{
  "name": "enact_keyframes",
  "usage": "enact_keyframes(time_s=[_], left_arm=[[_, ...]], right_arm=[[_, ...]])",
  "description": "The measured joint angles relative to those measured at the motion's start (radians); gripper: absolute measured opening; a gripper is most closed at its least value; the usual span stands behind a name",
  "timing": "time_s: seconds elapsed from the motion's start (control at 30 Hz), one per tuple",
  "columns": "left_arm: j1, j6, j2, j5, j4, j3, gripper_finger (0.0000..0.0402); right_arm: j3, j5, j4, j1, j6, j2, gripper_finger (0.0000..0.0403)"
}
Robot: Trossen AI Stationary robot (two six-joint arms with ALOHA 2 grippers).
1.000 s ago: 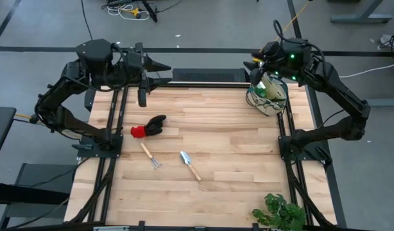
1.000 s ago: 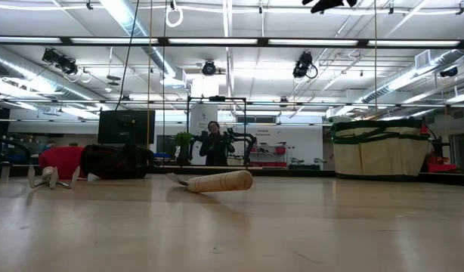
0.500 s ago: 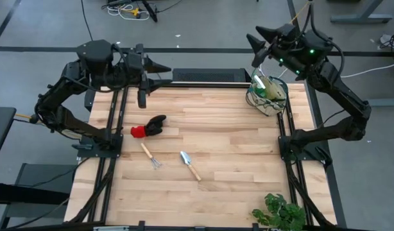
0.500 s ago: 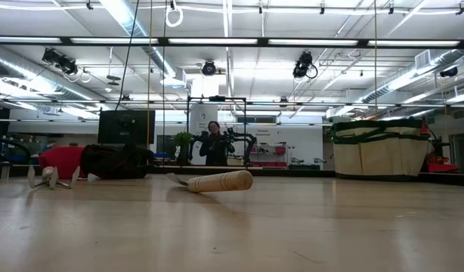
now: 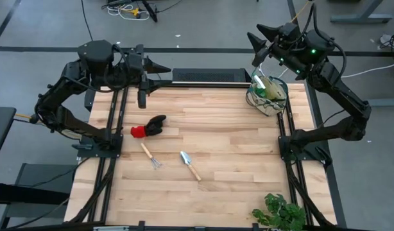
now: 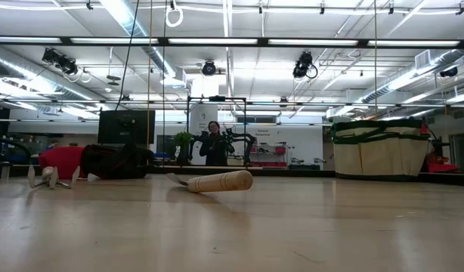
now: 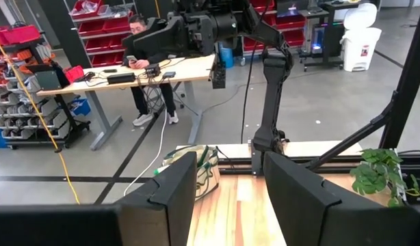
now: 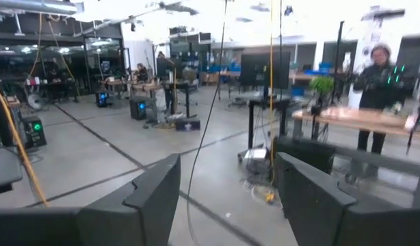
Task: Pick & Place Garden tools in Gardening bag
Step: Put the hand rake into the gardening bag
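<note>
Just one glove [image 5: 149, 126], rake [image 5: 151, 157], trowel [image 5: 190, 165]

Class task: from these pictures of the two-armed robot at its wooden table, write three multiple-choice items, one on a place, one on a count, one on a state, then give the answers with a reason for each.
1. Where does the bag stand on the table, seen from above?
A. at the far right corner
B. in the middle
C. at the near left corner

2. How many tools lie loose on the table?
A. one
B. three
C. five

3. How do the right gripper's fingers stand?
A. shut on the trowel
B. shut on nothing
C. open, holding nothing

Answers:
1 A: the high view shows the bag at the far right corner, below the right gripper.
2 B: the glove, the rake and the trowel lie on the wood.
3 C: the right wrist view shows the fingers apart with only the room between them.
</note>
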Motion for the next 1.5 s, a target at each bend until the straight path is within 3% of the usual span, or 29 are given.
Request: enact_keyframes(time_s=[0.37,0.57,0.67,0.93,1.13,1.5], left_arm=[[0.0,0.0,0.0,0.0,-0.007,0.0,0.0177],[0.0,-0.006,0.0,0.0,-0.088,0.0,0.0177],[0.0,-0.003,0.0,-0.002,-0.131,0.0,0.0177],[0.001,-0.027,0.012,0.01,-0.159,-0.003,0.0177],[0.001,-0.077,0.016,-0.032,-0.163,-0.077,0.0177],[-0.022,-0.107,0.014,0.004,-0.185,-0.189,0.0177]], right_arm=[[0.0,-0.023,-0.012,0.0,0.032,0.0,0.024],[0.0,-0.25,-0.12,0.001,0.004,0.0,0.024],[0.0,-0.288,-0.159,0.018,-0.004,0.0,0.024],[0.0,-0.289,-0.238,0.087,-0.026,0.0,0.024],[0.001,-0.289,-0.255,0.155,-0.033,0.006,0.024],[0.001,-0.21,-0.286,0.282,-0.025,0.032,0.024]])
